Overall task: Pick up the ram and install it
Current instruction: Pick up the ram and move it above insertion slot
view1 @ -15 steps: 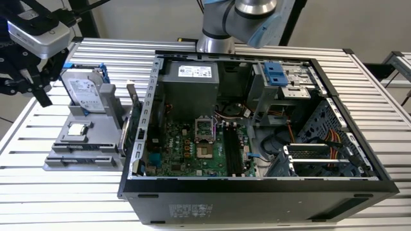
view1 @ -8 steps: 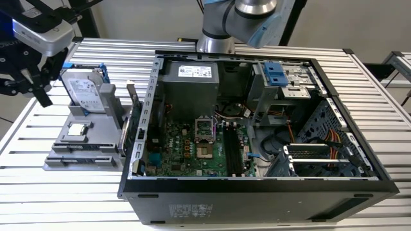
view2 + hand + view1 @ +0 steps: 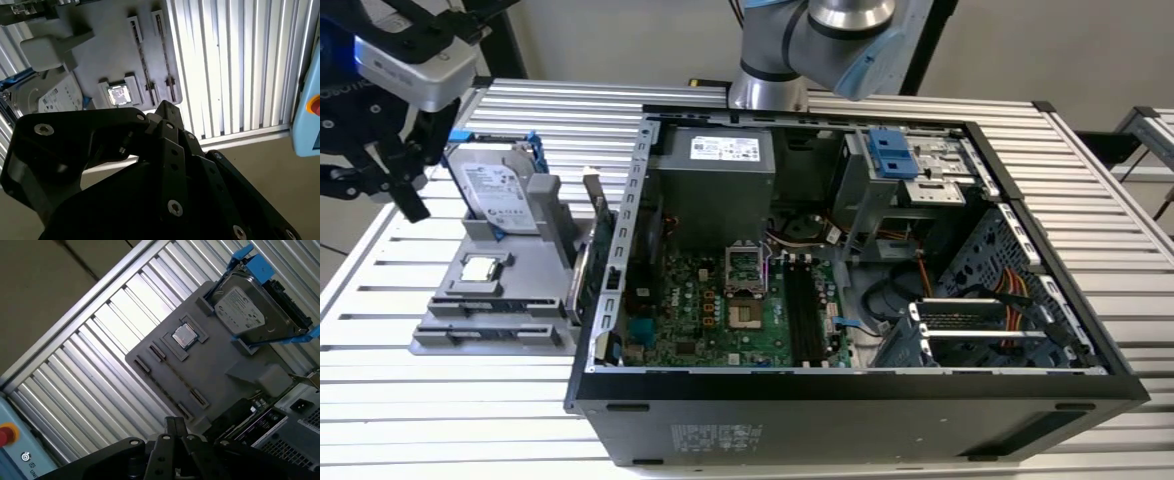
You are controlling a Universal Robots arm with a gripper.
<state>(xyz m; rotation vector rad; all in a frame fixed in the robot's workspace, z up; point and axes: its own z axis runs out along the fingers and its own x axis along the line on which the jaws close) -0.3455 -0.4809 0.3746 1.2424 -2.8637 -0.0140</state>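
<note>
My gripper [image 3: 376, 198] hangs at the exterior view's left, above and just beyond the grey parts tray [image 3: 467, 338]. Its black fingers are shut together, with nothing between them. Its black linkage [image 3: 165, 160] crosses both wrist views, with the tray [image 3: 215, 362] below it. The tray's long narrow holders [image 3: 170, 377] each hold a thin stick. The ram is in these holders. The motherboard's long black slots [image 3: 803, 310] lie inside the open computer case [image 3: 854, 400], far from the gripper towards the exterior view's right.
On the tray stand a silver hard drive [image 3: 494, 185] with blue rails, a small square chip [image 3: 480, 268] and an upright green card [image 3: 596, 228] beside the case wall. The arm's base [image 3: 767, 85] rises behind the case. A red button [image 3: 314, 105] sits off the table's edge.
</note>
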